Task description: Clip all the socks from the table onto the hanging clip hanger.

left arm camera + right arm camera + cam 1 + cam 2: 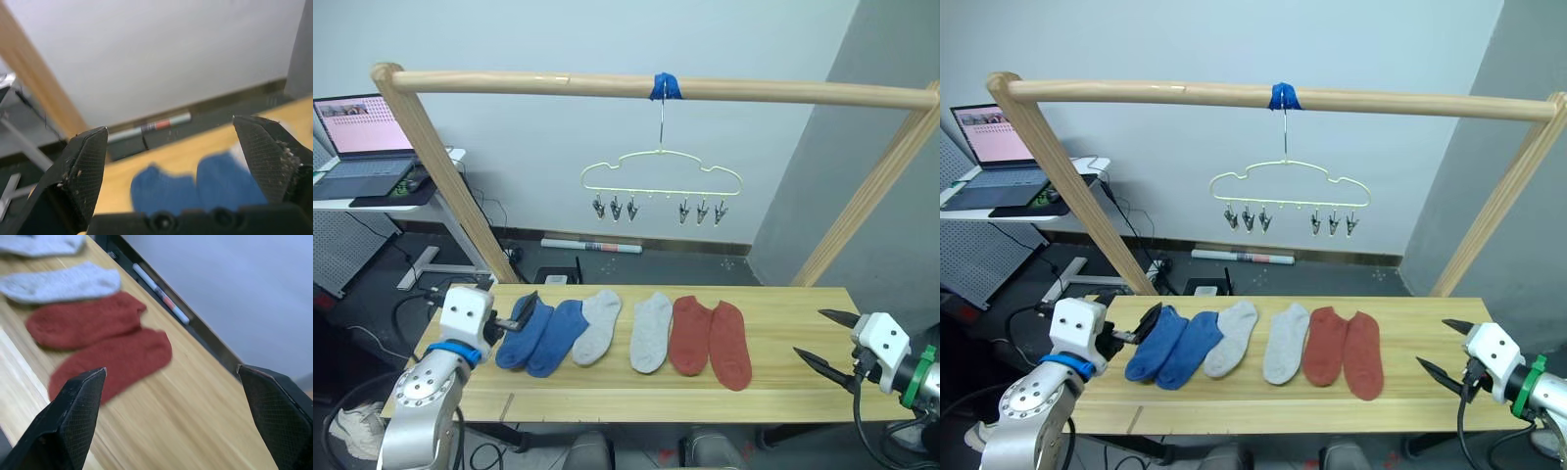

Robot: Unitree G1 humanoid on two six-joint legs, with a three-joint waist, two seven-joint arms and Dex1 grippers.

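Several socks lie in a row on the table [783, 323]: two blue socks [540, 335] at the left, two light grey socks [651, 331] in the middle, two rust red socks [711, 339] at the right. The pale yellow-green clip hanger [661, 176] hangs by its hook from the wooden pole above, its clips bare. My left gripper [521, 315] is open, just left of the leftmost blue sock. My right gripper [824, 340] is open over the table's right end, apart from the red socks [107, 340].
A wooden frame stands over the table, with a top pole [646, 88] and slanted side poles [445, 176]. A laptop [362, 147] sits on a side desk at the far left. A tube [592, 246] lies on the floor behind the table.
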